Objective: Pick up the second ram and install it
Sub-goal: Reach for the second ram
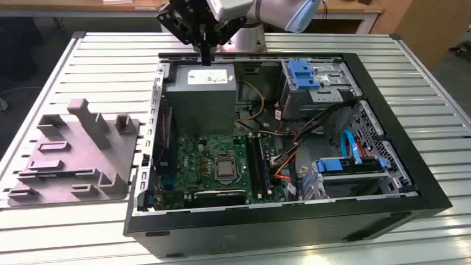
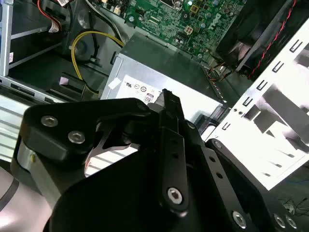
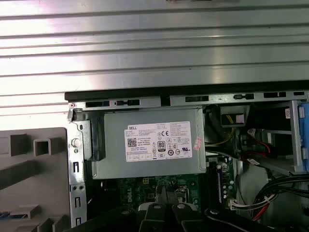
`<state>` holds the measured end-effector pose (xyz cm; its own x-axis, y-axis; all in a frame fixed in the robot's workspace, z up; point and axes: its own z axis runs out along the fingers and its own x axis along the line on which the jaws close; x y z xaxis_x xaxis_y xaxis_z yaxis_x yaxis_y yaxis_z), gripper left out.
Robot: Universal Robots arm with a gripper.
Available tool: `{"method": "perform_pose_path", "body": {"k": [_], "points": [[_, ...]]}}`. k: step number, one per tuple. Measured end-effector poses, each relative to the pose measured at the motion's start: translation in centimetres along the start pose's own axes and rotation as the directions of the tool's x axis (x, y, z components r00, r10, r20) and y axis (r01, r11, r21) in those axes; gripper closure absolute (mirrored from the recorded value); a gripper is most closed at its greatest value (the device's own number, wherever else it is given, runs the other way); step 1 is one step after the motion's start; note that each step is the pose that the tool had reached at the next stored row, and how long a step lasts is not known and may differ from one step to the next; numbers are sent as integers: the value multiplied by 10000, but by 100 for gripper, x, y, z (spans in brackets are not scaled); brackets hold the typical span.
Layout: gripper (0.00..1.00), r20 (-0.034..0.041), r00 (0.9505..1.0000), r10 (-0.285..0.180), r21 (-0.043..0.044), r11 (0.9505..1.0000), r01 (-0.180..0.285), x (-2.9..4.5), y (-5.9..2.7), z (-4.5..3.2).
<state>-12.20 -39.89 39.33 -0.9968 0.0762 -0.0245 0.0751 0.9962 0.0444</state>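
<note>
Inspection of the exterior view, taken from its left to its right.

A grey fixture (image 1: 74,149) is seen on the bench (image 1: 412,66), just beside the open case (image 1: 294,221). No board is made out in its slots.

The end effector (image 1: 205,43) is found above the far edge of the case, over the power supply (image 1: 198,94). Its fingers are drawn together into a thin dark strip hanging below it. This strip is judged to be the closed fingertips alone, with no ram held, clear of everything beneath.

The memory slots (image 1: 255,160) are noted on the motherboard, well apart from the end effector and nearer the camera. Whether one slot is already filled cannot be told.

A blue drive bay (image 1: 301,74) is seen further right.

Handling, as judged: the ram is taken to be light, stiff and thin, but fragile. It is best gripped across its flat faces near the upper edge, with the contact edge left free. Bending or twisting loads are to be avoided, and slip is considered possible on such smooth, narrow faces.
</note>
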Motion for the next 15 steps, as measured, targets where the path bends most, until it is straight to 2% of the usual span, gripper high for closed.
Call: {"method": "perform_pose_path", "body": {"k": [12,15], "points": [[90,0,10000,0,0,10000,0,0,0,0],[90,0,10000,1,0,10000,-1,21,-2,-1]]}}
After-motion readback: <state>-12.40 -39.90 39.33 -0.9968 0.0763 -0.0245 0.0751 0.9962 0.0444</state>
